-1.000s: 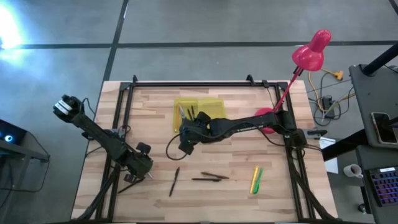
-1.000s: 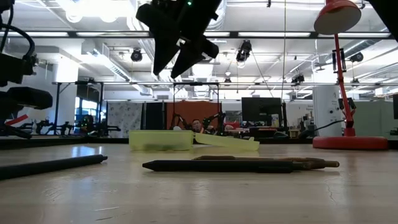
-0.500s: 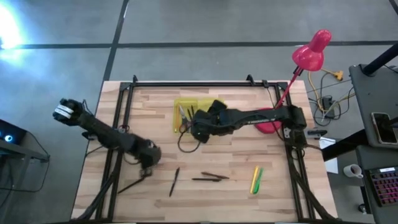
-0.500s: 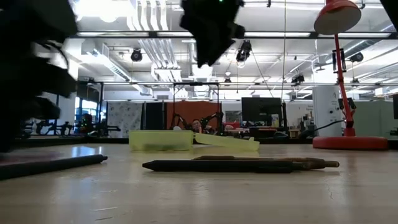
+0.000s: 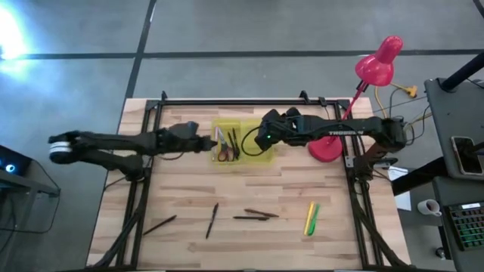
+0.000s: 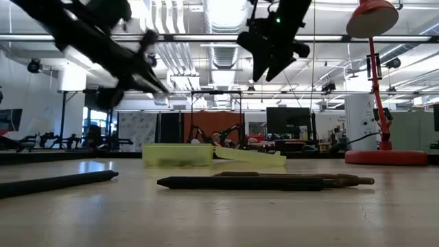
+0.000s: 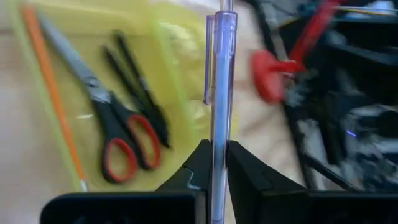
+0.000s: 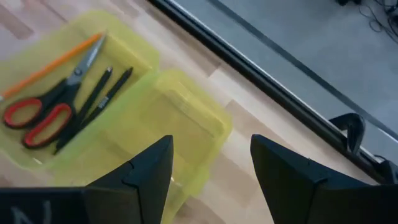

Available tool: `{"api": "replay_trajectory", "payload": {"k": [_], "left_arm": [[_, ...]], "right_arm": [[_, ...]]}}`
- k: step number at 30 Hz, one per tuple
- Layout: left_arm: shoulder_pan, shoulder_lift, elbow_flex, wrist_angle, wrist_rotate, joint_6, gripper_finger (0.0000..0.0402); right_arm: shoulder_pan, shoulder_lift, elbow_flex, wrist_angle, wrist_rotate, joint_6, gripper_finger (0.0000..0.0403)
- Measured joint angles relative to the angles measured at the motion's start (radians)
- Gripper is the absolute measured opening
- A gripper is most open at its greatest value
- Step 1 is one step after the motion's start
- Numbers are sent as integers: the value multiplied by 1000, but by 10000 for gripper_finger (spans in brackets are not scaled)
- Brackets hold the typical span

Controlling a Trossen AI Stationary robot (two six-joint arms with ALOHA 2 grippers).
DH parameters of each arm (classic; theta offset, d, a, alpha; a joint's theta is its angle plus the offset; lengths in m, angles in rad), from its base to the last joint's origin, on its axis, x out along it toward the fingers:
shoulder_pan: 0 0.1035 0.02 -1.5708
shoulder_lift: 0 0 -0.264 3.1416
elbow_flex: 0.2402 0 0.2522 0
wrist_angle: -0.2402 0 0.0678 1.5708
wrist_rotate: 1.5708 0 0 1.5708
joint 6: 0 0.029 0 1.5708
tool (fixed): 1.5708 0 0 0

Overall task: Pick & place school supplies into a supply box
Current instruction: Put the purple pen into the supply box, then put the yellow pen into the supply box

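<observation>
**Left arm swings up to the box with a pen**

The left arm has come up from the near edge of the surface (image 5: 302, 162) to the yellow box (image 5: 261, 155). Its fingers (image 7: 214, 163) are clamped on a clear pen (image 7: 221, 87), standing up between them just beside the box. The right fingers (image 8: 211, 163) hang spread wide, empty, over the box lid. Scissors (image 7: 115, 134), dark pens (image 7: 134, 84) and an orange pencil (image 7: 53, 87) lie inside the box.

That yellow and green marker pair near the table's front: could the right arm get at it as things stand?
Probably yes. The right gripper hangs open and empty above the supply box, and nothing lies around the markers on the table; it only has to travel there.
</observation>
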Motion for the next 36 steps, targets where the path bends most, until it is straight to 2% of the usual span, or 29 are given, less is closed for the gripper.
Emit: {"api": "replay_trajectory", "payload": {"k": [5, 10, 14, 18, 24, 27, 30, 33, 36], "left_arm": [[122, 275, 56, 278, 103, -20, 31], [162, 517, 168, 210, 258, -4, 69], [159, 558, 253, 64, 272, 55, 100], [143, 494, 313, -20, 268, 198, 119], [59, 297, 378, -169, 268, 392, 123], [12, 214, 378, -210, 241, 403, 123], [-26, 157, 337, -222, 201, 403, 123], [-49, 118, 288, -221, 181, 382, 123], [-63, 98, 237, -214, 181, 366, 124]], "right_arm": [[-12, -22, -56, 42, -110, -134, 207], [6, -22, -104, -9, -276, -230, 208], [47, -26, -157, -5, -413, -264, 208], [146, -42, -247, -5, -524, -365, 208], [357, -95, -425, -50, -529, -505, 208], [483, -104, -454, -82, -534, -609, 208], [604, -106, -457, -81, -540, -647, 208], [695, -98, -455, -83, -538, -626, 208], [751, -88, -448, -81, -538, -532, 208]]}}
